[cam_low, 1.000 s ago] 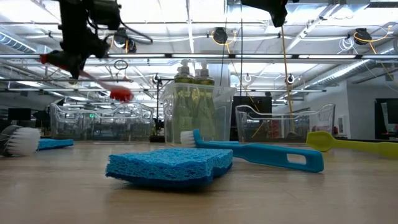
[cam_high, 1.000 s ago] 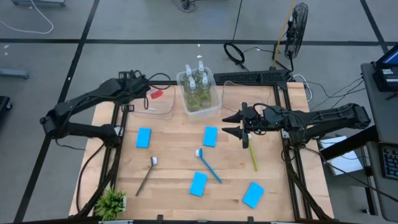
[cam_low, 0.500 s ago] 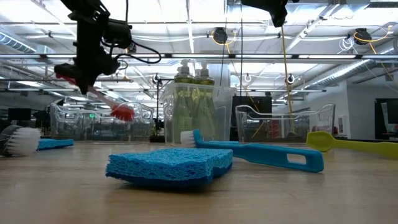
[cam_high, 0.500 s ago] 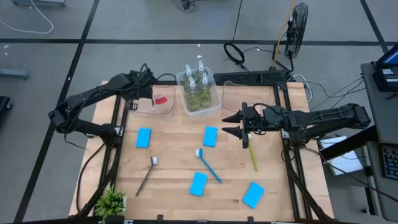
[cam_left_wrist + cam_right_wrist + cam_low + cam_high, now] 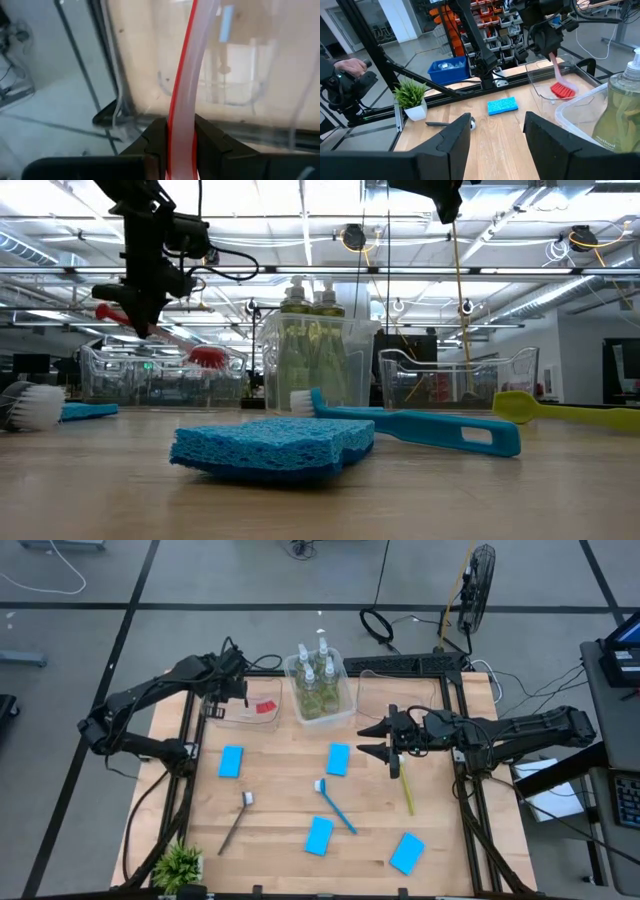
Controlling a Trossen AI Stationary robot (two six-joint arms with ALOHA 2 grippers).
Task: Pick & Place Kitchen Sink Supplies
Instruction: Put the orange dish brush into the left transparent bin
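My left gripper [image 5: 240, 693] is shut on a red brush, whose red head [image 5: 265, 707] hangs over a clear bin [image 5: 248, 716] at the table's far left. The head [image 5: 562, 90] is about level with the bin's rim. My right gripper [image 5: 375, 740] hovers open and level over the table's middle right, with nothing between its fingers. A yellow brush [image 5: 406, 790], a blue brush [image 5: 337, 805] and a dark grey brush [image 5: 238, 820] lie flat on the table. Several light-blue sponges lie there too, one of them at the table's middle [image 5: 338, 758]. Soap bottles [image 5: 318, 668] stand in a second clear bin. My left gripper pinches the red brush's pale, red-edged handle [image 5: 181, 135] between its two fingers, near the handle's free end [image 5: 103, 311]. The fingers come steeply from above and lie across the handle. The brush is clear of the table and slants, its head [image 5: 207, 357] lowest.
A third clear bin [image 5: 395, 690] stands at the far right, beside the bin with the bottles [image 5: 345, 712]. A small potted plant [image 5: 178, 865] sits at the near left corner. Bare wood lies between the scattered sponges and brushes.
My left gripper has moved toward the table's right edge and down over the far-left bin. It has turned and tipped more steeply as it went. The red brush has gone with it, and its head has sunk toward the bin. My right arm has kept still.
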